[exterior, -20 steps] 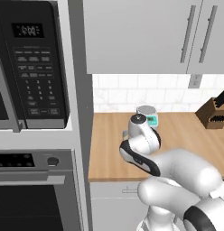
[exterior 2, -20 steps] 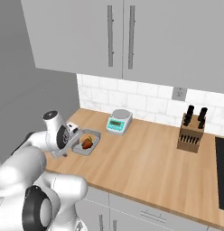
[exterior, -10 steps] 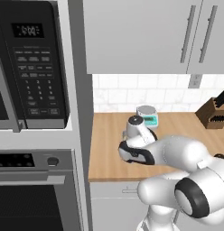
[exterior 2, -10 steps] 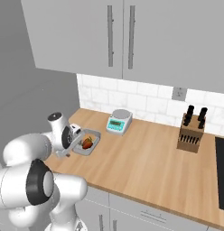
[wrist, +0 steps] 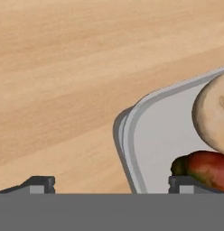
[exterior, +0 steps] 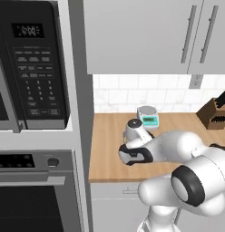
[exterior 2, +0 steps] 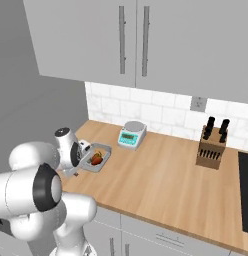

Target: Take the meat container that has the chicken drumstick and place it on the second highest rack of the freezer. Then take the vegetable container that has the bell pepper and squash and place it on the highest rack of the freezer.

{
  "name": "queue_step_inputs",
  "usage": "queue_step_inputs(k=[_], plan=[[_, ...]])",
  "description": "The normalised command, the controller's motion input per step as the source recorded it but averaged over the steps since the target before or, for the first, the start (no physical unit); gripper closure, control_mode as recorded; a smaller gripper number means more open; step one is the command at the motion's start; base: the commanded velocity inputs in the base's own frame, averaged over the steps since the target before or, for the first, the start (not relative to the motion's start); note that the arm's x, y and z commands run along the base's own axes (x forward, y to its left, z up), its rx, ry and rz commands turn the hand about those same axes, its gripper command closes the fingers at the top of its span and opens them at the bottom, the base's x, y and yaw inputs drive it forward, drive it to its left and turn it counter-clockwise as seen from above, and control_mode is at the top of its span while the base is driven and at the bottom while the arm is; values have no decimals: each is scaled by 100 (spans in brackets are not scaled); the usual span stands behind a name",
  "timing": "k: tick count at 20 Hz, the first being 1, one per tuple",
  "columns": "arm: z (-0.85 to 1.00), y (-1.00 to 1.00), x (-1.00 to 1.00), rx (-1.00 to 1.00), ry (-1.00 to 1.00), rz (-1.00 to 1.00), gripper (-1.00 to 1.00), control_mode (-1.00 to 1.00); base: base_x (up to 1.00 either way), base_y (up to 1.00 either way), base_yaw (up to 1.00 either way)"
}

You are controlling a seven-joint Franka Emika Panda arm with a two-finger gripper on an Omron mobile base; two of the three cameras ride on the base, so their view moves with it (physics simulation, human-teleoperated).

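Three views, taken in turn. Left base view: the arm bends over the wooden worktop [exterior: 110, 149] and covers whatever lies beneath it; a scale [exterior: 147, 117] stands behind, a knife block [exterior: 216, 114] is cut off at the right edge. Right base view: the vegetable container [exterior 2: 97, 159] sits on the worktop just left of the scale, its long axis running toward the wall, the bell pepper [exterior 2: 97, 159] inside it. Hand view: the fingers [wrist: 111, 184] stand wide apart and hold nothing, straddling the container's rounded corner; the squash [wrist: 214, 118] is cropped at the right edge and the bell pepper is part-hidden behind one fingertip.
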Motion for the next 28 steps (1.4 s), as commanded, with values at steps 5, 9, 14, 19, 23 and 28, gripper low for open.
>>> queue_step_inputs(k=[5,9,14,19,23,28], plan=[[-9,0,5,0,1,0,100,-100,0,0,0],[-13,0,5,0,1,0,100,-100,0,0,0],[-10,0,1,0,0,0,100,-100,0,0,0],[-3,0,0,0,0,0,100,-100,0,0,0],[20,0,-7,0,0,0,100,-100,0,0,0],[67,0,-36,0,0,0,100,-100,0,0,0]])
